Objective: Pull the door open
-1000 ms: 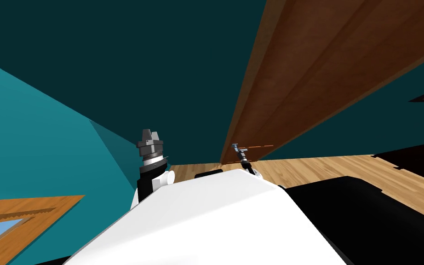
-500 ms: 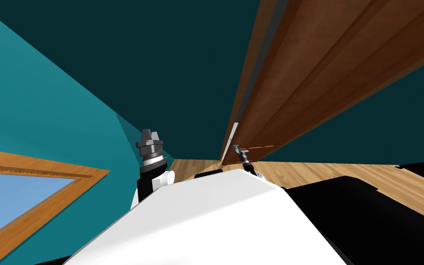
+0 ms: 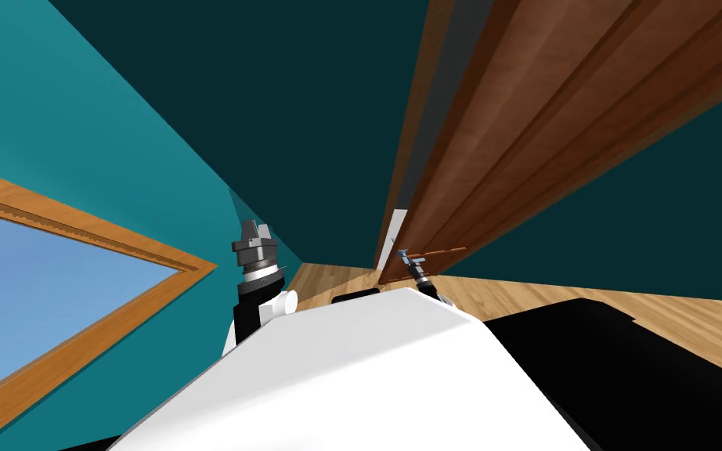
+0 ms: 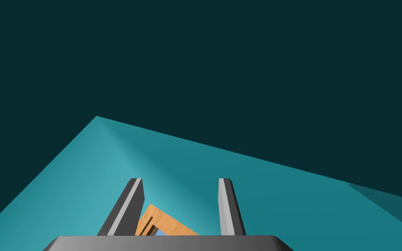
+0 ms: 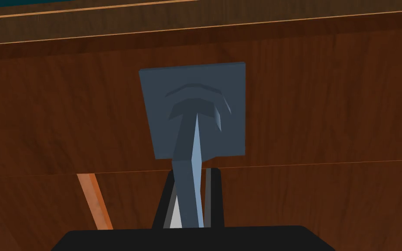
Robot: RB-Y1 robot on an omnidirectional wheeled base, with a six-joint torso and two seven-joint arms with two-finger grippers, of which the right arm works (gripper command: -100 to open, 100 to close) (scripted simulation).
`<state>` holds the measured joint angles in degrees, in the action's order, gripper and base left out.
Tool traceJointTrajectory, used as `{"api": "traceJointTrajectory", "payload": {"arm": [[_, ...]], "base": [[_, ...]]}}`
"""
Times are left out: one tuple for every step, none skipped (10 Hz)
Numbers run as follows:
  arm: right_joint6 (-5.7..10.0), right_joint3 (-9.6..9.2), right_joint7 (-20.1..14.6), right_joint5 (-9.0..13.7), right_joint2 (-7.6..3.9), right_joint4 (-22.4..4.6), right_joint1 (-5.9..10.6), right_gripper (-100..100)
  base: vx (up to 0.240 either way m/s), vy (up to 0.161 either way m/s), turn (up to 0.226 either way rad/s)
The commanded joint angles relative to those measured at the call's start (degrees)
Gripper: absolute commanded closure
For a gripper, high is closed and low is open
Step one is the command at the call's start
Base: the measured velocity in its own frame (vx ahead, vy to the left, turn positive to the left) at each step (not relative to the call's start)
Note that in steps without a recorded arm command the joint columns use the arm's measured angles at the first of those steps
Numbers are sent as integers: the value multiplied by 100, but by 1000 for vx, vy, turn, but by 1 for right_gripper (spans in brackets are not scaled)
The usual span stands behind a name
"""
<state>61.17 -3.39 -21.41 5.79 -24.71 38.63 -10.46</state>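
Door [image 3: 555,117] ajar, right claw [image 5: 191,173] pinching the lever [image 5: 186,148]

The robot stands close against a dark brown, panelled wooden door that runs up the right half of the head view. The door's free edge stands away from the door frame [image 3: 418,133]. A narrow grey gap [image 3: 444,117] shows between the two, with a small white patch at its lower end. A light wooden floor [image 3: 586,301] runs along the foot of the door.

In the right wrist view the right claw is pressed in on the grey lever handle. Its two fingers [image 5: 213,191] sit against the lever's sides, and the shaft rises from between them to a square grey plate [image 5: 230,87] set flat on the door's face. A thin orange strip [image 5: 92,200] lies on the wood just beside the claw. In the head view the same claw shows small at the lever, near the door's free edge.

The left claw [image 3: 255,233] is held upright well to the left of the door, apart from it and in front of the dark teal wall [image 3: 289,94]. Its fingers [image 4: 126,209] are spread apart in the left wrist view.

A window [image 3: 38,297] with a pale blue pane sits in a light wooden window frame [image 3: 117,243] on the brighter teal wall at the far left of the head view.
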Motion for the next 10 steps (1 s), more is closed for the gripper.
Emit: {"api": "traceJointTrajectory", "payload": {"arm": [[146,-27,-45,-3,-49,-55,-67,100],[187,-35,-58,-4,-62,-71,-85,100],[274,-51,-85,-6,-91,-104,-125,100],[370,-69,-115,-8,-123,-140,-169,100],[470,-88,-146,-10,-156,-178,-214,100],[569,-106,-176,-12,-189,-215,-259,100],[617,-115,-191,-13,-205,-234,-281,100],[748,-139,-232,-16,-249,-283,-341,100],[847,-158,-263,-18,-282,-321,-386,100],[908,-169,-282,-19,-302,-344,-414,100]], "base": [[-104,-32,186],[-183,-63,165],[-202,-60,152],[-197,-73,187],[-216,-57,197],[-226,-65,158],[-191,-73,121],[-211,-71,182],[-211,-87,175],[-191,-47,139]]}}
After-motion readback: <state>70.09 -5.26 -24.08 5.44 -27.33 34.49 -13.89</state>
